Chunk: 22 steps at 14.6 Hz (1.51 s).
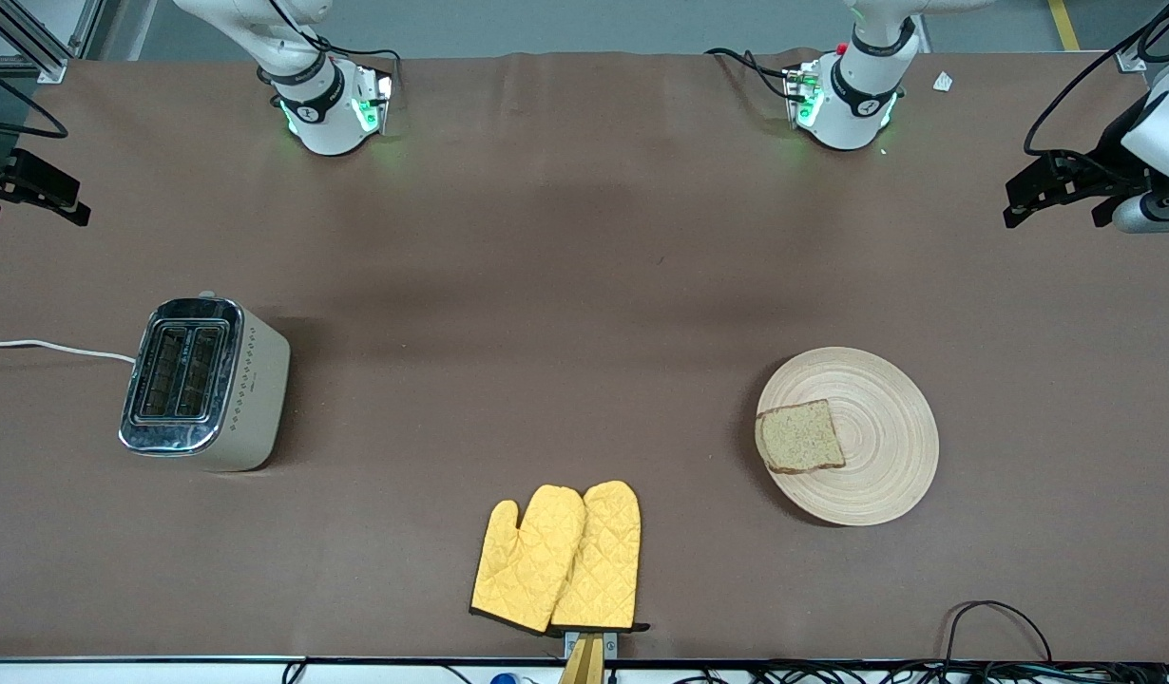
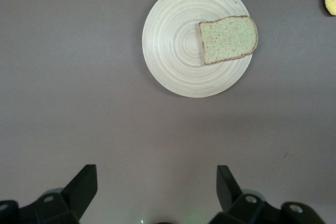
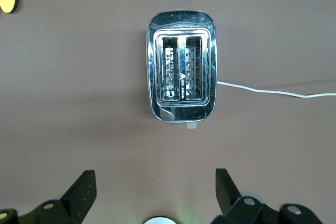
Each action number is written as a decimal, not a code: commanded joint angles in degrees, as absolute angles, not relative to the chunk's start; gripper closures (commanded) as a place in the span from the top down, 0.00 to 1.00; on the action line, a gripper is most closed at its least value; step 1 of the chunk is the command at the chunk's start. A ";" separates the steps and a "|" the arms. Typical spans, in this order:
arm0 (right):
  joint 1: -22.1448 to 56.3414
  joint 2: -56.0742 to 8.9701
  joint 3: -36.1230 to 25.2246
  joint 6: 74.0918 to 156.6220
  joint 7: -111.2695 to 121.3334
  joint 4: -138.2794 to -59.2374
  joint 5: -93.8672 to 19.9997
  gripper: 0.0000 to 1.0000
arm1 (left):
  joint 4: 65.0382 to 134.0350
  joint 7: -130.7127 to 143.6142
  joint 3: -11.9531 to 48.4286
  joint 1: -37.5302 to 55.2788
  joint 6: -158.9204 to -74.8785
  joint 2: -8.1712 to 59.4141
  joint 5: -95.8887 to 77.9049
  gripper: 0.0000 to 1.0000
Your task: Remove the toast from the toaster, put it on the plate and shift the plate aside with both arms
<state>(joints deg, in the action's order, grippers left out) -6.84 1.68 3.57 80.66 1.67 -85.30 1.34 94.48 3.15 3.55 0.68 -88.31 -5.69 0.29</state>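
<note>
The toast (image 1: 799, 437) lies flat on the plate (image 1: 879, 475), on the side toward the right arm's end, and reaches the rim. The plate sits on the brown table toward the left arm's end. In the left wrist view the toast (image 2: 229, 39) and plate (image 2: 173, 40) show from high above. My left gripper (image 2: 157, 174) is open and empty, high over bare table between its base and the plate. My right gripper (image 3: 155, 177) is open and empty, high over bare table beside the toaster (image 3: 181, 65).
The chrome toaster (image 1: 204, 385), both slots empty, stands toward the right arm's end with its white cord (image 1: 52, 348) running off the table. Two yellow oven mitts (image 1: 558, 559) lie at the table edge nearest the front camera.
</note>
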 commanded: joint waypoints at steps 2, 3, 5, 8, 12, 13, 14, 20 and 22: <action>-7.56 2.02 4.13 81.04 1.85 -85.69 1.32 1.00 | 95.54 3.52 3.34 0.97 -88.15 -6.77 1.23 1.00; -7.56 2.02 4.13 81.04 1.85 -85.78 1.32 1.00 | 95.28 2.65 3.34 0.97 -88.15 -6.59 1.06 1.00; -7.56 2.02 4.13 81.04 1.93 -85.78 1.32 1.00 | 94.57 2.46 3.34 1.14 -88.07 -5.72 1.23 1.00; -7.30 2.02 4.13 80.95 1.93 -85.87 1.32 1.00 | 94.48 1.94 3.43 1.23 -87.98 -5.45 1.23 1.00; -9.04 2.11 3.95 80.34 3.78 -86.31 1.41 1.00 | 93.87 2.11 4.04 1.67 -87.54 -4.40 1.41 1.00; -9.23 2.28 3.96 80.16 3.78 -86.31 1.41 1.00 | 93.87 2.20 4.04 2.02 -87.02 -4.39 1.41 1.00; -9.40 2.29 3.96 79.81 3.69 -86.31 1.41 1.00 | 93.69 2.11 4.04 2.02 -87.01 -4.22 1.41 1.00; -11.87 2.37 3.78 78.22 3.60 -86.04 1.23 1.00 | 93.25 2.02 4.04 2.11 -87.01 -3.96 1.41 1.00; -11.87 2.46 3.78 78.05 3.60 -86.04 1.32 1.00 | 92.82 2.02 4.04 2.11 -87.01 -3.78 1.41 1.00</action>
